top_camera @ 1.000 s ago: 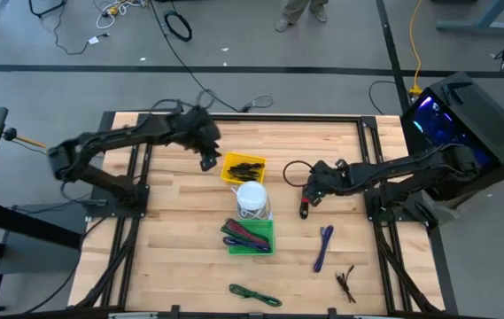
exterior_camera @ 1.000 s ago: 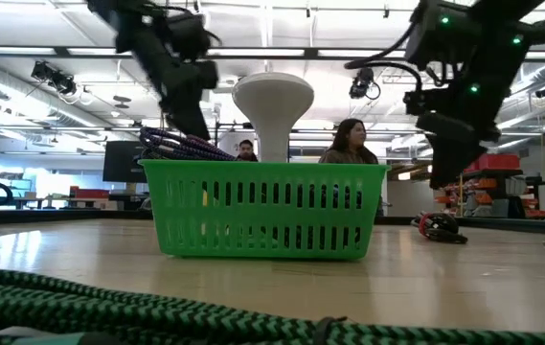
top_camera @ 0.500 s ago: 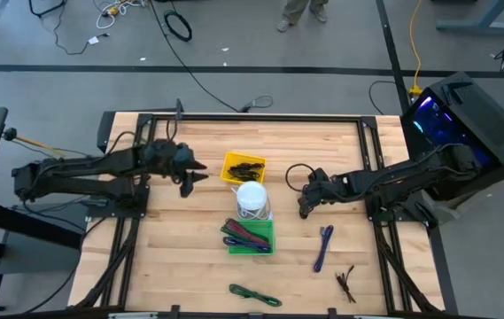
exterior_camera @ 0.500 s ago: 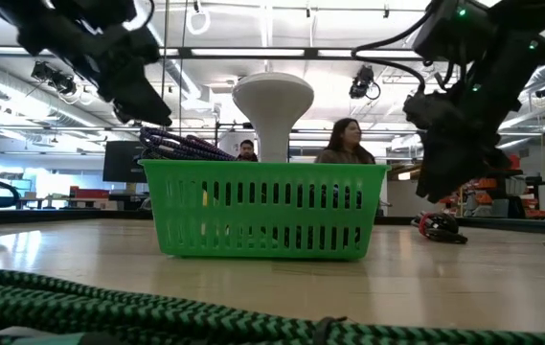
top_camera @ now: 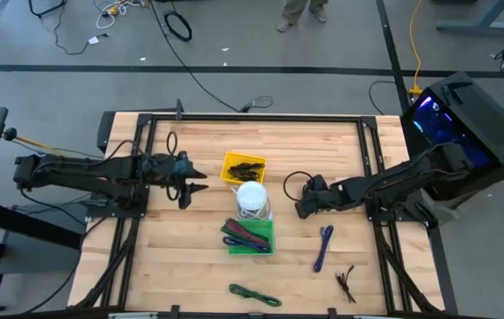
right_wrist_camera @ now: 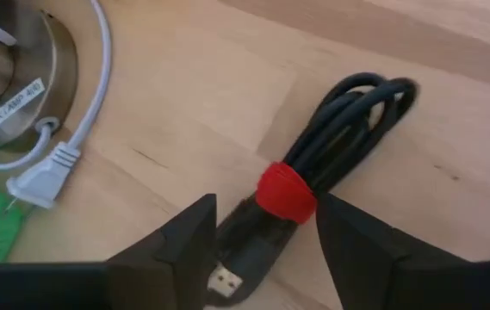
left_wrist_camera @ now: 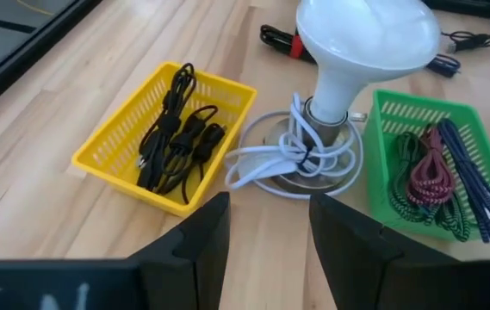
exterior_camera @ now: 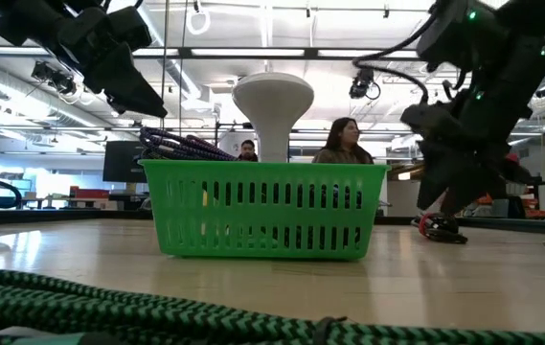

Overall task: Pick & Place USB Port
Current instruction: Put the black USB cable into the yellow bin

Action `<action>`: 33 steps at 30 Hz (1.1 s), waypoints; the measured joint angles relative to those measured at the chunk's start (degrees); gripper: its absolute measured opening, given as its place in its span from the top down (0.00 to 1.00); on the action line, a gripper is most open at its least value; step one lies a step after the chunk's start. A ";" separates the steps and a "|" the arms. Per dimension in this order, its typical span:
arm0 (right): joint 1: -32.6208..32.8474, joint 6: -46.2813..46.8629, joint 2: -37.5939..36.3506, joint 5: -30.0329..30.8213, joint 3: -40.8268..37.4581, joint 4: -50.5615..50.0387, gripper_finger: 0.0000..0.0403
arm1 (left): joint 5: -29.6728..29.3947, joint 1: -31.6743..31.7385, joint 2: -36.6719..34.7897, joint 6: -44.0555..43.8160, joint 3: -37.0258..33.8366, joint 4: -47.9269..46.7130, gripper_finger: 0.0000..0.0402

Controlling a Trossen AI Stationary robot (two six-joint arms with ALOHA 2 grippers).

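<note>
The USB port is a black cable bundle cinched by a red band, with a metal plug end. It lies flat on the table right of the lamp, and shows low on the table in the low view. My right gripper is open above its plug end, one finger on each side and clear of it. My left gripper is open and empty, hovering left of the yellow basket.
A yellow basket of black cables sits behind a white lamp with a coiled white cord. A green basket of straps stands in front of the lamp. A purple strap, dark ties and a green cord lie nearer.
My left arm has drawn back from beside the yellow basket toward the table's left and near side and has stretched out. My right gripper has moved down and slightly left, opening wider over the USB port's plug end. The USB port has stayed put.
</note>
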 joint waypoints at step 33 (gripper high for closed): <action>-15.92 -38.70 0.49 -0.64 11.51 0.80 0.90 | -7.09 -4.91 0.02 -1.65 0.02 6.92 0.59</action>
